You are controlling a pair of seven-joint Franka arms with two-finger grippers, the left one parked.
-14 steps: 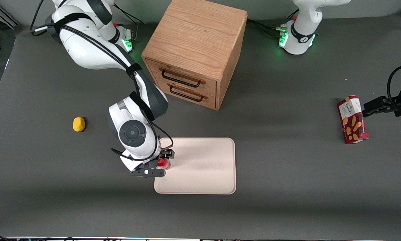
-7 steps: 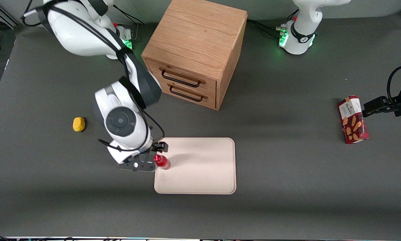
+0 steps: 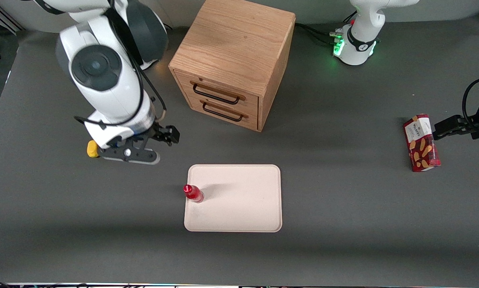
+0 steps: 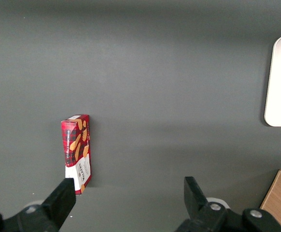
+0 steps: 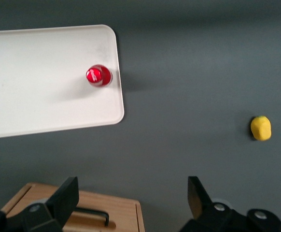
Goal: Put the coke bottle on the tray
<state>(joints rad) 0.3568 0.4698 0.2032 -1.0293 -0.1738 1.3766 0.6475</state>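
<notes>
Front view showed the coke bottle [image 3: 193,193] standing upright on the tray [image 3: 239,208], just inside its edge toward the working arm. The claw [image 3: 149,146] hung spread and empty, well apart above the desk [image 3: 343,220], so the placing looked finished.

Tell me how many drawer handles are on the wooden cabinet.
2: an upper handle and a lower handle on the cabinet front. The hand hovers open, away from it, near the yellow object.

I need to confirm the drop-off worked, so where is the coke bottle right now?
The coke bottle stands upright on the tray, just inside its edge toward the working arm's end of the table. The gripper hangs above the table near the yellow lump, jaws open.
</notes>
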